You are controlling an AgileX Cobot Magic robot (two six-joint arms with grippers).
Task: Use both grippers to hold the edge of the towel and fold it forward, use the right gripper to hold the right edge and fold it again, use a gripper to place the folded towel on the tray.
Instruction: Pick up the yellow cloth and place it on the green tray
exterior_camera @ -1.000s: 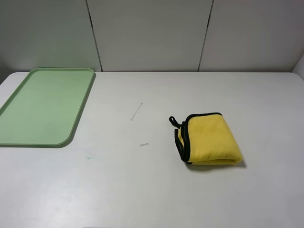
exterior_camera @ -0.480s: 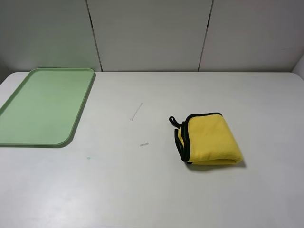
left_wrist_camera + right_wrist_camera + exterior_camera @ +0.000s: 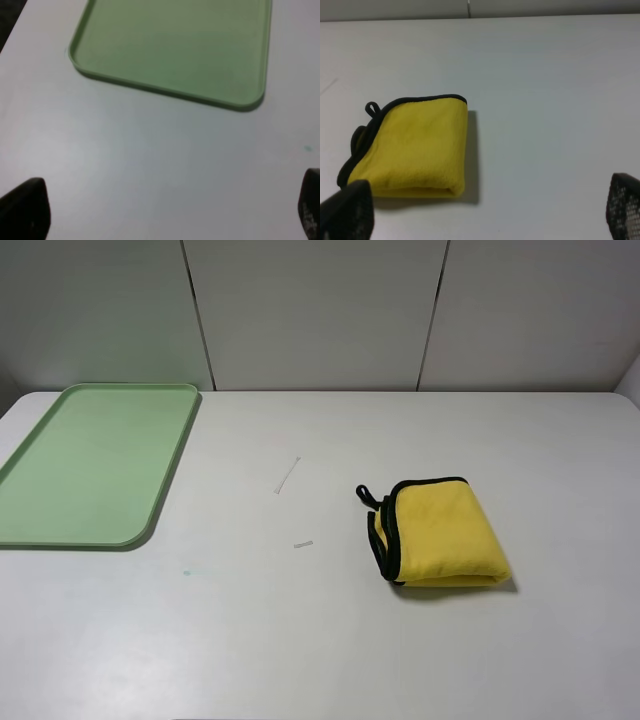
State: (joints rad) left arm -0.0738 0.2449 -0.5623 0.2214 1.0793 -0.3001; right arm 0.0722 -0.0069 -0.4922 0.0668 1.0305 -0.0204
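Towel (image 3: 437, 532): folded yellow packet lying on the table (image 3: 300, 650), right of centre in the overhead frame; nothing touches it.
Edge of the towel (image 3: 383, 532): black binding stacked in loose layers along the packet's left side, with the corner loop (image 3: 364, 494) poking out at its upper left.
Tray (image 3: 95, 465): pale green, upper left of the overhead frame, well apart from the towel.
Right gripper (image 3: 486, 207): jaws spread wide, holding nothing, hovering near the towel, which lies closer to one of its fingers (image 3: 347, 210).
Left gripper (image 3: 167, 210): jaws spread wide as well, holding nothing, above bare table just beside the tray's rim.
Stage: both folds look done, and the carry to the tray seems to be what is left.
Risk, grip: a pinch that catches only the top layers at the loose bound side would let the packet fall open when lifted.
Risk, approach: a finger coming in low could shove the soft stack and undo the fold.
Risk, carry: the long sideways trip may make hanging layers sag or drag on the table.
Risk, release: letting go too early would leave the towel across the rim rather than inside.
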